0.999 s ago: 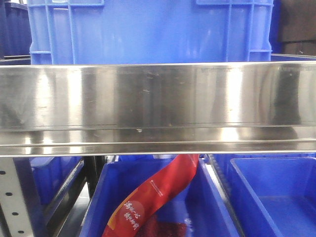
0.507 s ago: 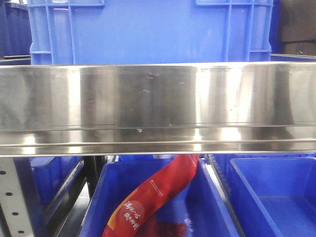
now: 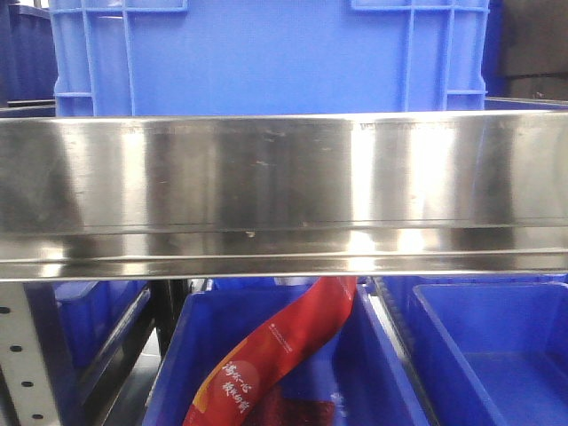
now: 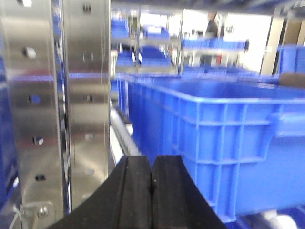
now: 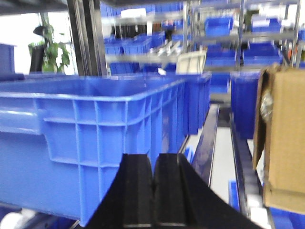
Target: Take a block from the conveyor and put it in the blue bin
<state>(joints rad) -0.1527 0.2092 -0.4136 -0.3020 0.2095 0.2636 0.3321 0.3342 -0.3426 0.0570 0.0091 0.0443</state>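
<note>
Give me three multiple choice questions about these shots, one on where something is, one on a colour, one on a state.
1. Where is the red packet?
A. on the steel rail
B. in a blue bin below the rail
C. in a gripper

2. What colour is the big crate above the steel rail?
A. blue
B. grey
C. green

3. How do the left gripper jaws stand?
A. wide open
B. shut on a block
C. shut together, holding nothing

Answers: B, the packet lies in the lower blue bin; A, its walls are blue; C, the black fingers meet with nothing between.
</note>
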